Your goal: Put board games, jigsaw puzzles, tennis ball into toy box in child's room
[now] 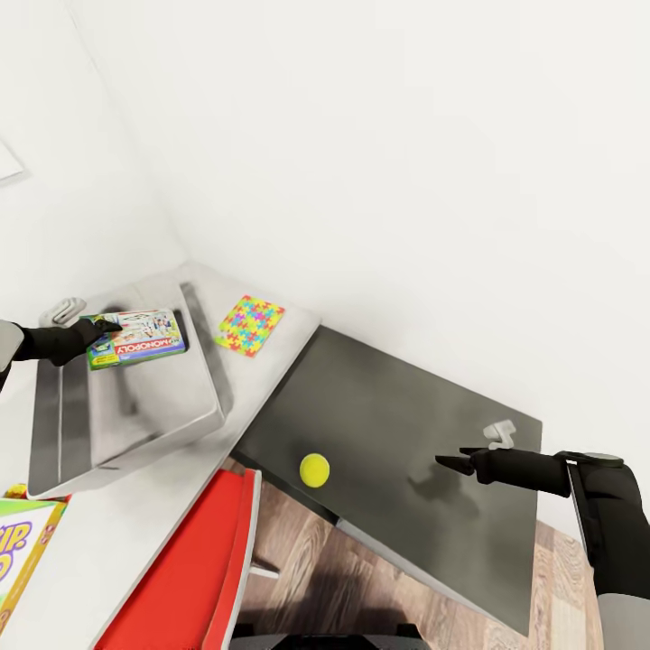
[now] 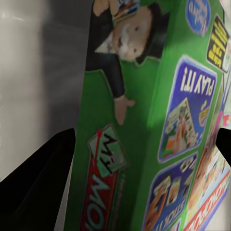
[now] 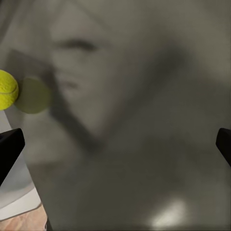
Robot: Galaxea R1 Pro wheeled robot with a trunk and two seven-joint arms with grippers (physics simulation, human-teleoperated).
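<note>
a child's room: board game (image 1: 137, 338), jigsaw puzzle (image 1: 249, 325), white walls.

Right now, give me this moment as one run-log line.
left end effector: holding Monopoly box over toy box | right end effector: open, empty | tennis ball: on dark panel

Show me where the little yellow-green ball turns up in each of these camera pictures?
Head view: the tennis ball lies low and centre, on the dark grey panel.
Left wrist view: not in it.
Right wrist view: the ball sits at the left edge.
Shared landmark: the dark grey panel under the ball.
</note>
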